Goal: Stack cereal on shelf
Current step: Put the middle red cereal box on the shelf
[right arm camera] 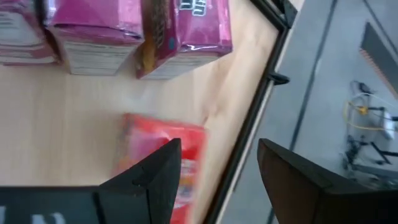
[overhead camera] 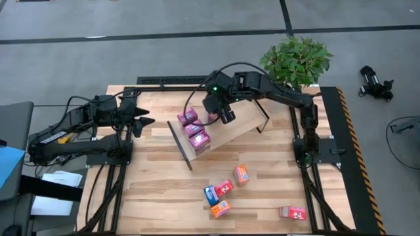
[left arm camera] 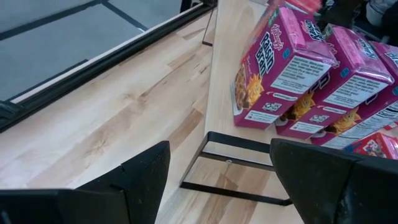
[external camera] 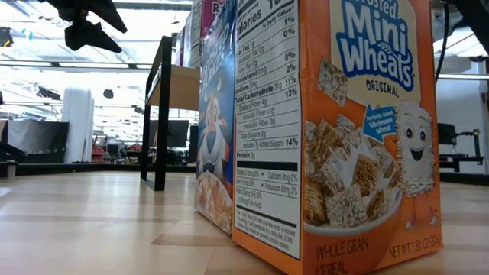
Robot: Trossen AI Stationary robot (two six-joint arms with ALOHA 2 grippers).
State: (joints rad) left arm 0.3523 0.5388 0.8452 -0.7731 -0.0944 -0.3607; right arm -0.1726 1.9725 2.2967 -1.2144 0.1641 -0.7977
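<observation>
Orange Mini-Wheats box (external camera: 359, 137) fills the low view, standing on the tabletop (overhead camera: 157, 190) just beside a blue box (external camera: 218, 130). From above they belong to a loose cluster of cereal near the table's front: a blue box, red boxes (overhead camera: 224, 187) and orange ones (overhead camera: 220, 209), with one more red box (overhead camera: 293, 212) lying apart toward the right edge.

Farther back sits the shelf (overhead camera: 226, 134), a light-wood board with black end brackets. Three magenta boxes (overhead camera: 195, 129) stand in a row on its left part, touching one another.

Over the shelf's back edge hangs the right gripper (overhead camera: 226, 118). Its fingers (right arm camera: 155, 180) are spread with nothing between them, and a red box (right arm camera: 158, 162) stands upright on the board right beneath them, beside the magenta row, so it looks released.

Off to the left the left gripper (overhead camera: 141, 121) waits with its fingers (left arm camera: 134, 180) wide apart and empty, pointed at the shelf's end bracket.

My judgement: the step in hand is placing that red box. Doing it well means lifting the right gripper straight up, clear of the box, so it is not dragged along the board or knocked into the magenta row. The box stands upright like its neighbours, so it should need no righting before the next one is fetched from the front cluster.
</observation>
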